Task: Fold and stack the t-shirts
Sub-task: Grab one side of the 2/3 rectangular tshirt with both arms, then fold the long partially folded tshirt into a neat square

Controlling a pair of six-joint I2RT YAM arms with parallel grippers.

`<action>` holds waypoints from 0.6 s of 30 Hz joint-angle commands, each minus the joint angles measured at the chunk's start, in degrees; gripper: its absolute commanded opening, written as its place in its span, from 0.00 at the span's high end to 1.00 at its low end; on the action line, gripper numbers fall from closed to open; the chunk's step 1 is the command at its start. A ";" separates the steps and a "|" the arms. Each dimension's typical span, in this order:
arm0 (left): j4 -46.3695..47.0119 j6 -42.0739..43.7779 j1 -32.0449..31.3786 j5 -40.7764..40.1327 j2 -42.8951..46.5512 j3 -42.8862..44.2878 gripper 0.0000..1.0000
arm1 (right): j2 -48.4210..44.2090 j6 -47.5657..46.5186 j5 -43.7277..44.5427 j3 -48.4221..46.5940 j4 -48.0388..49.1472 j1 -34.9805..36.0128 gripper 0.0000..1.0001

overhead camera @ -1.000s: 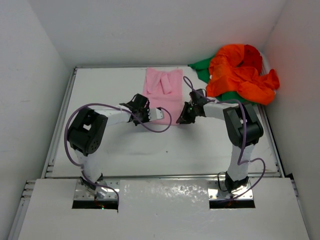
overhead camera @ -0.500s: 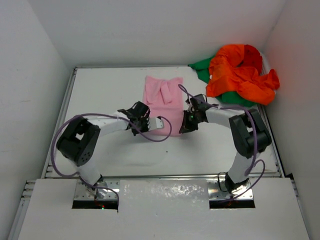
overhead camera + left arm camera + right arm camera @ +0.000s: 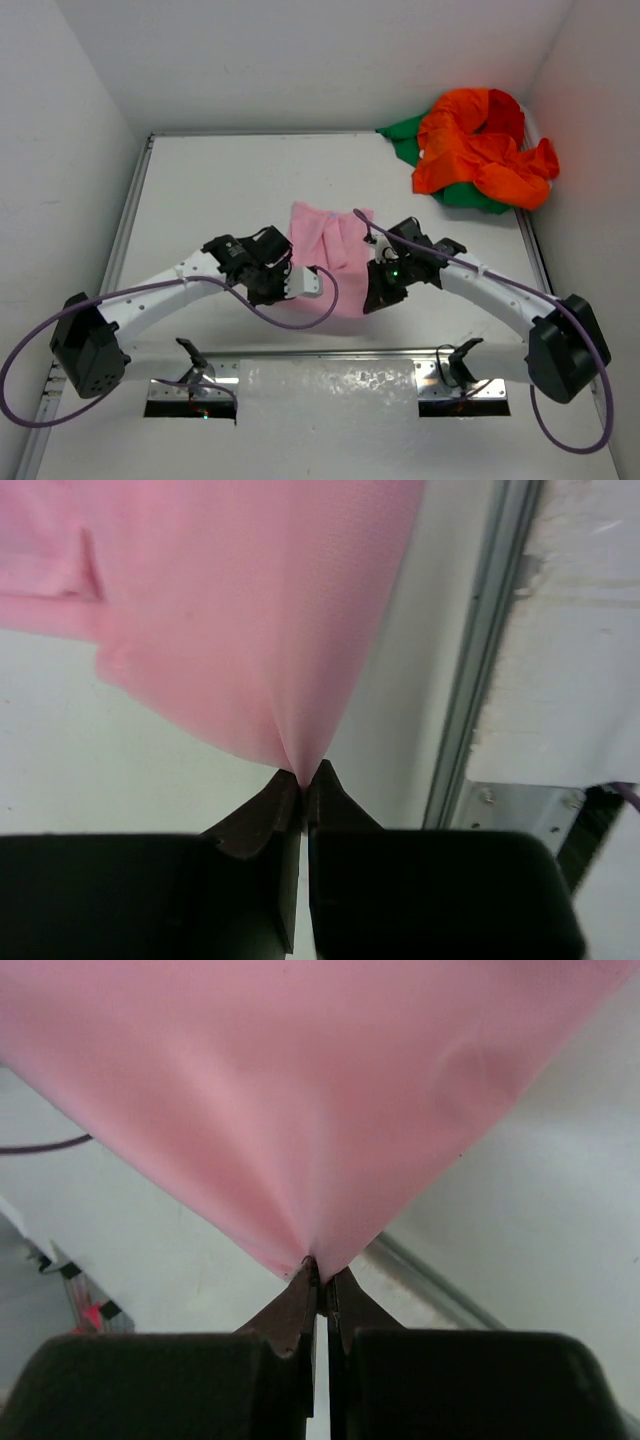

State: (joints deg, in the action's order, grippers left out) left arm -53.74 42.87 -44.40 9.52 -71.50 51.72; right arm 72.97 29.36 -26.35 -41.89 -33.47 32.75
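**Left claw pinches pink shirt**

The left claw (image 3: 303,780) is closed, its two black fingers (image 3: 262,815) pressed together on a corner of the pink shirt (image 3: 250,610). The cloth fans out taut from that pinch and fills the upper view, with a short fold at one side. White table (image 3: 80,740) shows beneath. Along the table's near side run a metal rail (image 3: 480,680) and a rough-edged white board (image 3: 570,640).
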 commanded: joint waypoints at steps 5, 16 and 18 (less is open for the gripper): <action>-12.63 -0.51 0.36 9.99 -0.46 15.22 1.00 | -2.15 -2.47 -2.57 -12.13 -17.04 0.38 1.00; -14.04 0.37 16.71 19.49 -19.10 33.35 1.00 | 12.01 -6.43 -6.42 -25.25 -15.84 -11.30 1.00; -13.24 0.11 17.33 18.61 -21.21 35.02 1.00 | 14.38 -5.46 -7.14 -25.17 -12.77 -12.70 1.00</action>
State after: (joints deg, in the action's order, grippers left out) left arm -67.13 42.98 -27.24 26.33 -92.18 83.26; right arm 85.03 24.91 -30.87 -65.19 -48.47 21.17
